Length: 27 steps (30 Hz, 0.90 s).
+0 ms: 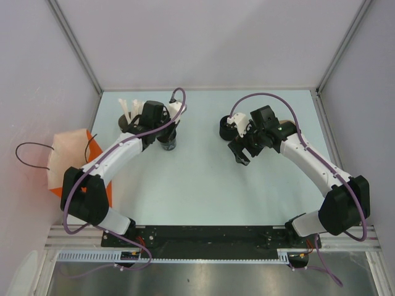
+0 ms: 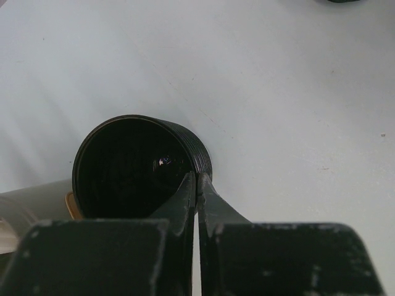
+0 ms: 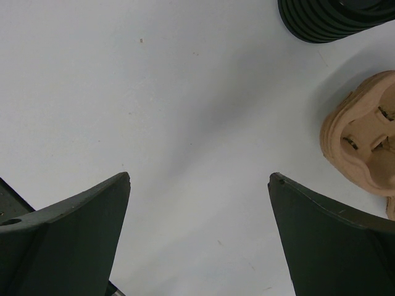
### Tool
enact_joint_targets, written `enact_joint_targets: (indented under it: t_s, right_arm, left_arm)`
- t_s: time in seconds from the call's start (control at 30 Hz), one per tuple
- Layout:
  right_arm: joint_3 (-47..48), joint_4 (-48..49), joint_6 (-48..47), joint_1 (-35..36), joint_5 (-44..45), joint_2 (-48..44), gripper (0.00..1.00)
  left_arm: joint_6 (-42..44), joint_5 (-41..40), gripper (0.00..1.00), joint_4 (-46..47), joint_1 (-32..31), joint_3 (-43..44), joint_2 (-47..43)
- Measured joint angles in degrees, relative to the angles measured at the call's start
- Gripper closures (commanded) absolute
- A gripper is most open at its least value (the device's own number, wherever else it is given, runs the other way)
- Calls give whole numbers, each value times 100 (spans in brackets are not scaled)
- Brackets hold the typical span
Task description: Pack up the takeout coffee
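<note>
The takeout coffee, a black ribbed cup with a lid, stands at the back centre-right; the right wrist view cuts it off at its top edge. My right gripper is open and empty over bare table, just in front of and right of the cup. My left gripper is shut on the rim of a similar black cup with no lid, one finger inside and one outside. The lidless cup stands upright on the table.
A grey cup of white straws stands just left of the lidless cup. A tan moulded cup carrier lies to the right of the right gripper. An orange-and-tan paper bag lies at the table's left edge. Walls enclose three sides.
</note>
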Motion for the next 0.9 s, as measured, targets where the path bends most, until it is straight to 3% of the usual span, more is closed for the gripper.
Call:
enact_joint_targets:
  t_s: [0.9]
  right_arm:
    - [0, 2, 0, 0, 7, 2, 0]
  left_arm:
    - [11, -251, 100, 343, 0, -221, -531]
